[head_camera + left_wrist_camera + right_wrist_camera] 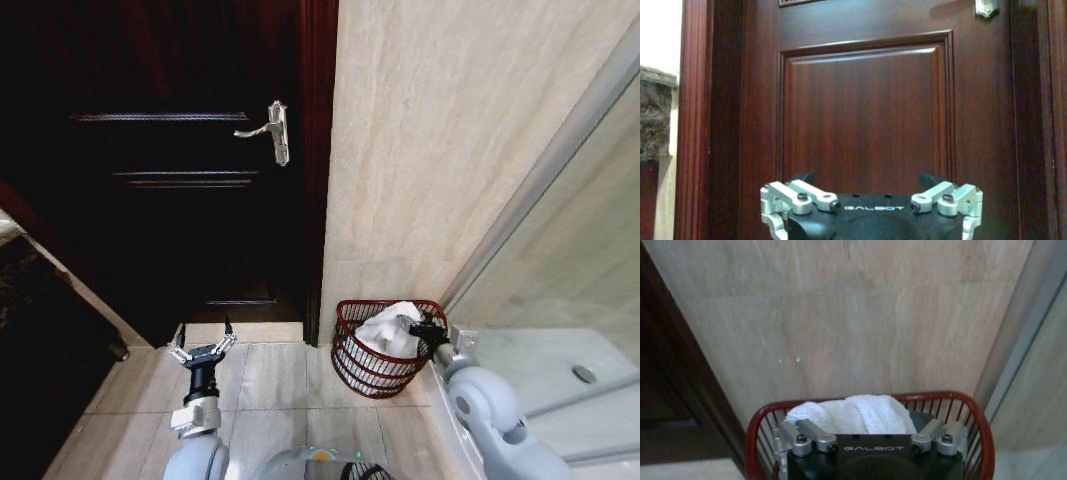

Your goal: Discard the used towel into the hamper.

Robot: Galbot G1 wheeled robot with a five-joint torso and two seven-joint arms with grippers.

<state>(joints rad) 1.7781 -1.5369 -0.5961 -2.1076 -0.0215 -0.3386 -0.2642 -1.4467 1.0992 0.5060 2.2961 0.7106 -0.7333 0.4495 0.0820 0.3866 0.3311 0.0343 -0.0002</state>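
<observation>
Hamper (385,362) on tile floor against wall by door frame, white towel (388,330) bunched inside w/ top above rim; right gripper (427,331) at rim over towel, fingers open; left gripper (203,342) spread wide, empty, facing dark door (170,160).

hamper (375,372): red coated wire | towel (388,330): white terry cloth | door (867,115): glossy dark wood
</observation>
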